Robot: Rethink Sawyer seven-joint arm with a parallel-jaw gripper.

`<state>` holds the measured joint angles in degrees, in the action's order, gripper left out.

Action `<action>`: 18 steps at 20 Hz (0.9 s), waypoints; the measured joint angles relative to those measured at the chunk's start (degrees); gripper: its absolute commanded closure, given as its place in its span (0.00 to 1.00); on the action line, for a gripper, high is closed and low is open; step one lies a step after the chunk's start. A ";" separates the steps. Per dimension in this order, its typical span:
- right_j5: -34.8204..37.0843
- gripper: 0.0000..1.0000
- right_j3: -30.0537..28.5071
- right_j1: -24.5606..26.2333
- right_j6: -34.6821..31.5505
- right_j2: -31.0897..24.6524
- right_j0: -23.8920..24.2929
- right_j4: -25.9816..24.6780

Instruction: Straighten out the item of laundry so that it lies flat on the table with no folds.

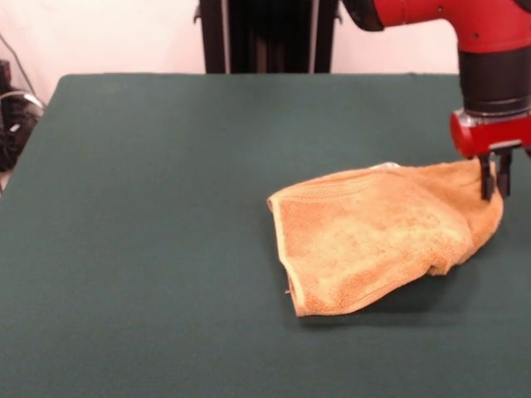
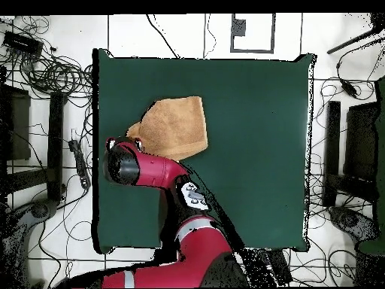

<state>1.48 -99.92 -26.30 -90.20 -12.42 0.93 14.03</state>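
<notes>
Green table (image 1: 149, 249), folded towel (image 1: 373, 240), fingers (image 1: 495, 176) at its edge

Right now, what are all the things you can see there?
towel: one, golden-orange, rumpled and folded over, lying on the table at the side where the pincer is
table: one, dark green, under the towel and much bigger than it
cables: many, black, on the floor around the table
arm: one, red and black, reaching over the towel's edge
pincer: one, black tips under a red mount, down at the towel's end
</notes>
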 measured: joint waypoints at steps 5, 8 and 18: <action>-0.40 1.00 0.00 1.31 0.00 0.00 -0.08 0.02; -0.40 0.00 0.01 2.19 0.00 0.00 -0.08 0.13; -1.37 0.00 0.02 3.98 0.00 -1.27 0.21 0.14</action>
<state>0.10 -99.90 -22.32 -90.20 -13.69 1.14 14.18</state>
